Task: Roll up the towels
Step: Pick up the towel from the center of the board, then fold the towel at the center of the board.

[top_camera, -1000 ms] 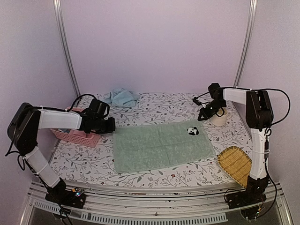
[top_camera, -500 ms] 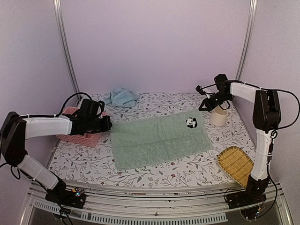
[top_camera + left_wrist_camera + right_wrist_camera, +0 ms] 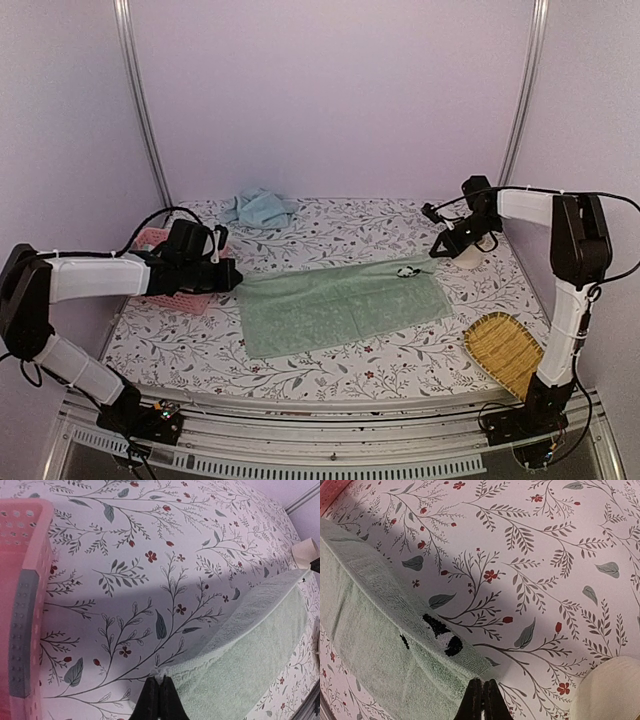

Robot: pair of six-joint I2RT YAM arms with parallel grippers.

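We noted the green towel mid-table. It was pale sage terry, flat over most of its area. The far hem was raised off the surface and sagged between its corners. A black-and-white panda sat near the far right corner. The long axis ran left to right, skewed slightly, with the right end farther back. The left gripper was pinched tight on the far left corner and the right gripper on the far right corner. The blue towel lay crumpled at the table's far edge.
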